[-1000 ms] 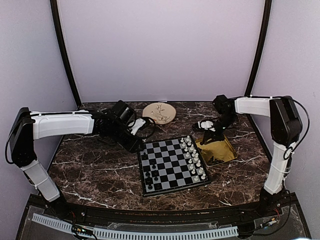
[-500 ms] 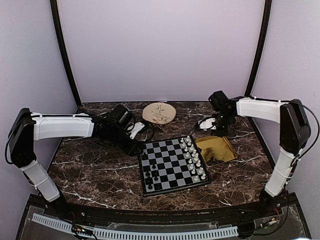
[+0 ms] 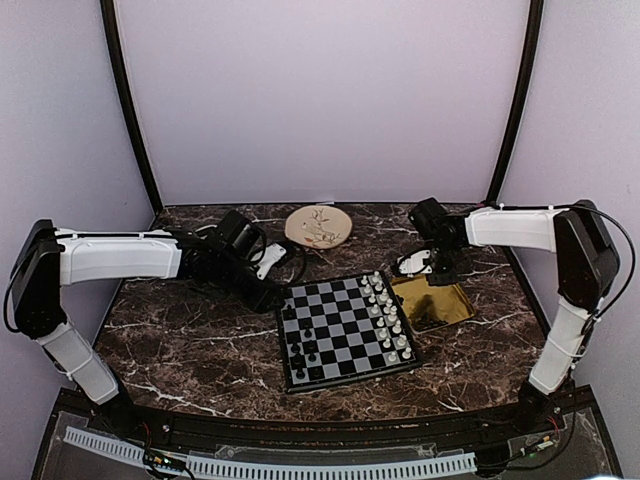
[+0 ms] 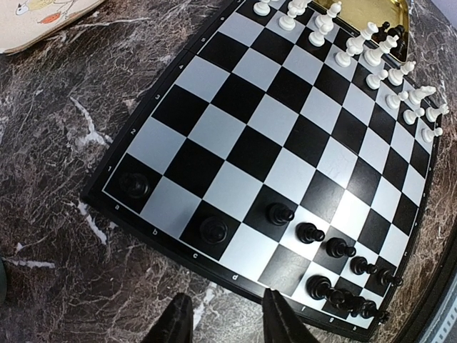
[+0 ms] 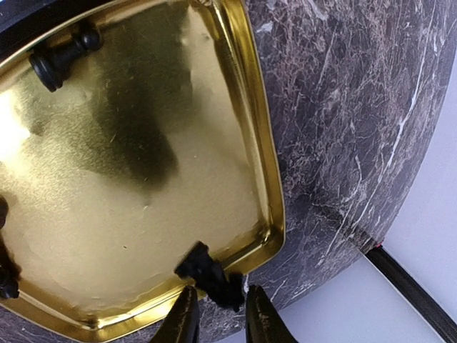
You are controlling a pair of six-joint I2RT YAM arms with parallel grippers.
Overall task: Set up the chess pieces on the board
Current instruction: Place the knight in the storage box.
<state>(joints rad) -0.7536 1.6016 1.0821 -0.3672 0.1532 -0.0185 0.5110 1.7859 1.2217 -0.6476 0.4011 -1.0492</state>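
The board point(image 3: 345, 330) lies mid-table, with white pieces point(image 4: 371, 53) along its right side. Several black chess pieces point(image 4: 309, 232) stand on its left squares. My left gripper point(image 4: 228, 323) hovers open and empty just outside the board's left edge, and it shows in the top view as my left gripper point(image 3: 268, 288) too. My right gripper point(image 5: 216, 318) hangs over the back corner of the yellow tray point(image 5: 268, 179). Its jaws stand slightly apart around the end of a blurred black piece point(image 5: 208, 274) in the air above the rim. Another black piece point(image 5: 61, 61) lies in the tray.
A round cream plate point(image 3: 318, 225) sits behind the board. The yellow tray point(image 3: 445, 312) is right of the board, close to the table's right edge. Dark curved posts stand at both back corners.
My right arm has lifted and moved right along the tray's back edge. Its jaws have widened around the black piece. The left arm has barely shifted.
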